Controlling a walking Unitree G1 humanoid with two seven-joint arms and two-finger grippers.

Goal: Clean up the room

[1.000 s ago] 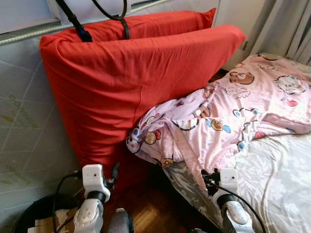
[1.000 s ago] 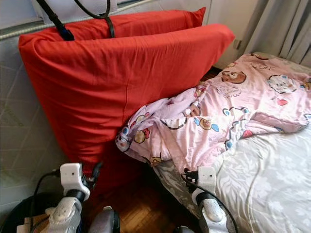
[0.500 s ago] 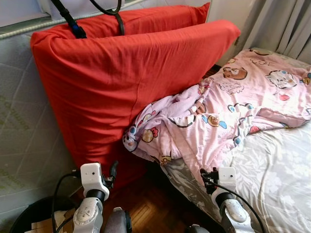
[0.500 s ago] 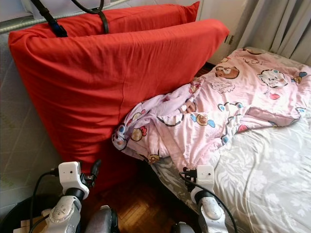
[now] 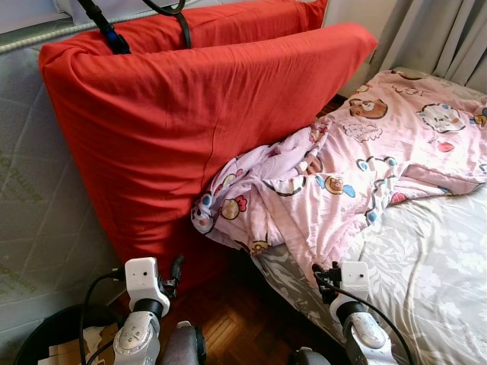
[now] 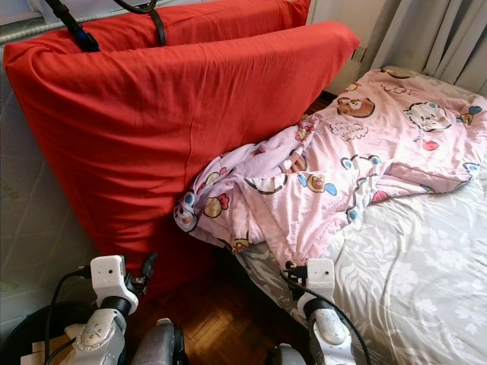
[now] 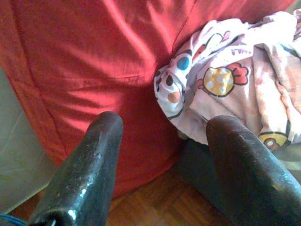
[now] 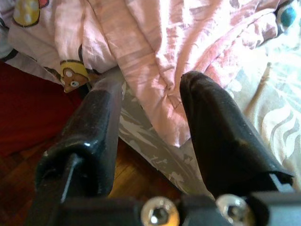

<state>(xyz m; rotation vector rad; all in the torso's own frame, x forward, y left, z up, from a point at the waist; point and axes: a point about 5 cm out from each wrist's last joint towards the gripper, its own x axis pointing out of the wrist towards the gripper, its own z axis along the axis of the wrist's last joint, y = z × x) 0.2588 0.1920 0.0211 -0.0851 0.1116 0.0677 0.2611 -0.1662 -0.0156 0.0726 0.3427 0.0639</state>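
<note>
**Robot Stood by the Messy Bed, Both Grippers Empty**

The pink cartoon blanket lay in a crumpled heap on the bed. One corner of the blanket hung off the bed's edge and pressed against the big red cushion. It looked tossed there, not folded, so it was likely one of the things to tidy.

The red cushion stood on its long edge beside the bed, leaning back on a grey quilted mattress by the wall. It was folded over, and its back half showed just behind the front. It seemed put there to keep it off the bed. A black strap hung over the top of the back half.

The left gripper was well above the wooden floor beside the bed, with its fingers spread apart and holding nothing. It pointed at the spot where the blanket met the cushion. The right gripper was at the bed's edge, its fingers also apart and empty, pointing at the blanket's hanging hem.

A black bin with scraps sat on the floor, away from the bed.

The blanket had bears and candy pictures. The grey mattress had faint green print, too blurry to read.
</note>
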